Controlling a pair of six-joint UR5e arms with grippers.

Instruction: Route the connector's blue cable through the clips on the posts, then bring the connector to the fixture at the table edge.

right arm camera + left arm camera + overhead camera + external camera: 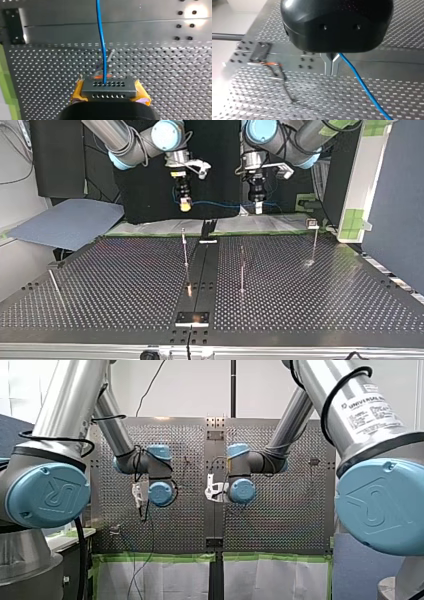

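Right wrist view: the connector [109, 86], a grey block with rows of holes, is pinched between the yellow pads of my right gripper [110, 96]. Its blue cable [101, 37] runs straight ahead. In the top view the cable stretches level, side to side, to my left gripper [257, 209], whose metal fingers [327, 63] look pressed together on it. Both hang above the worktop [325, 290]. The nearest post [185, 250] stands below my right gripper, towards the camera.
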